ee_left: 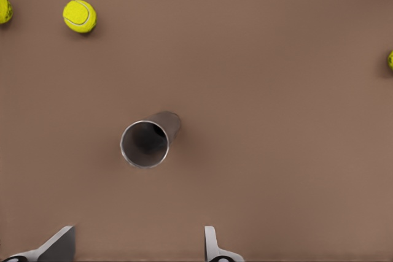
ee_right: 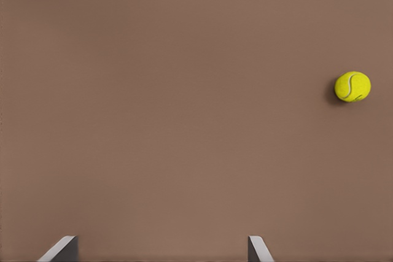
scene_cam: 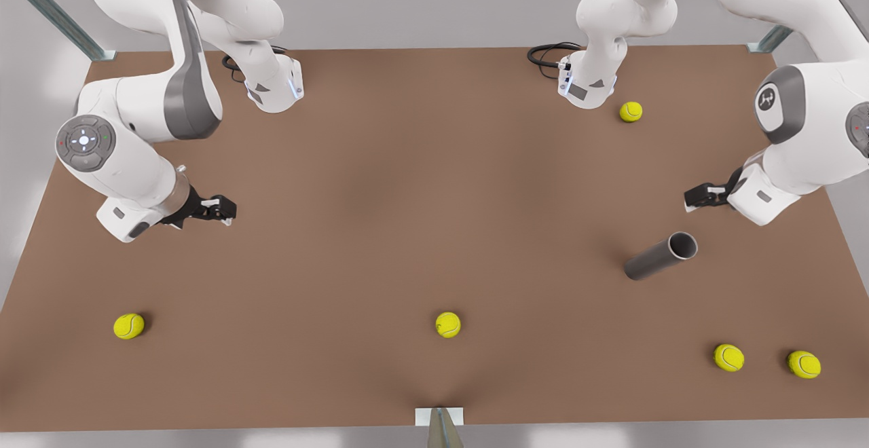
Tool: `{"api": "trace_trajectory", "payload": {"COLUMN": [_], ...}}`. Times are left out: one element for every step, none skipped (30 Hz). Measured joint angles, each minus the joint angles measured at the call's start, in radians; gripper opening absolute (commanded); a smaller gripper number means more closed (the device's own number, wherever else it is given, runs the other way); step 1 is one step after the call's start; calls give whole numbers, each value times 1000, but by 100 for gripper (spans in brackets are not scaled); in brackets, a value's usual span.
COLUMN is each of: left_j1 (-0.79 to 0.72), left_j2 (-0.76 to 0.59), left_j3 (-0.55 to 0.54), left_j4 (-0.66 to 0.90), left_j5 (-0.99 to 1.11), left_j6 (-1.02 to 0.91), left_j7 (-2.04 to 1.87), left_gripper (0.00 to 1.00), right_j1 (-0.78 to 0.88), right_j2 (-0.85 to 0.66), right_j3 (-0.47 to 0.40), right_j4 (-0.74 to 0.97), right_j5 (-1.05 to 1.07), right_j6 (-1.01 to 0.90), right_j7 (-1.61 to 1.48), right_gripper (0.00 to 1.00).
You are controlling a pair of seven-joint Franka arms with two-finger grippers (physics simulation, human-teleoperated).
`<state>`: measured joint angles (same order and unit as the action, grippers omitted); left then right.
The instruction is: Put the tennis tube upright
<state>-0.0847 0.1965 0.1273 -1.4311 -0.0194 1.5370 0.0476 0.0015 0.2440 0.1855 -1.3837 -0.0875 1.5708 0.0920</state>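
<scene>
The tennis tube (scene_cam: 662, 256) is a dark-grey hollow cylinder standing upright on the brown table, on the front view's right, its open lighter rim facing up. My left gripper (scene_cam: 703, 197) hovers just beyond that open end, apart from the tube. In the left wrist view the tennis tube (ee_left: 147, 142) is seen almost end-on, ahead of the left gripper (ee_left: 135, 250), whose fingers stand wide apart with nothing between them. My right gripper (scene_cam: 224, 210) waits on the front view's left, far from the tube; the right gripper (ee_right: 159, 251) is open over bare table.
Several yellow-green tennis balls lie scattered: one at the back right (scene_cam: 631, 111), one at the front left (scene_cam: 128, 326), one at the front middle (scene_cam: 448, 324), two at the front right (scene_cam: 728, 357). A ball (ee_right: 352, 86) lies off to the side of the right gripper.
</scene>
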Motion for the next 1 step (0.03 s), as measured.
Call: {"api": "trace_trajectory", "payload": {"left_j1": [0], "left_j2": [0], "left_j3": [0], "left_j4": [0], "left_j5": [3], "left_j6": [0], "left_j7": [1], "left_gripper": [100], "right_j1": [4], "right_j2": [0], "right_j3": [0], "right_j4": [-1], "right_j5": [0], "right_j6": [-1], "right_j7": [0], "right_gripper": [100]}}
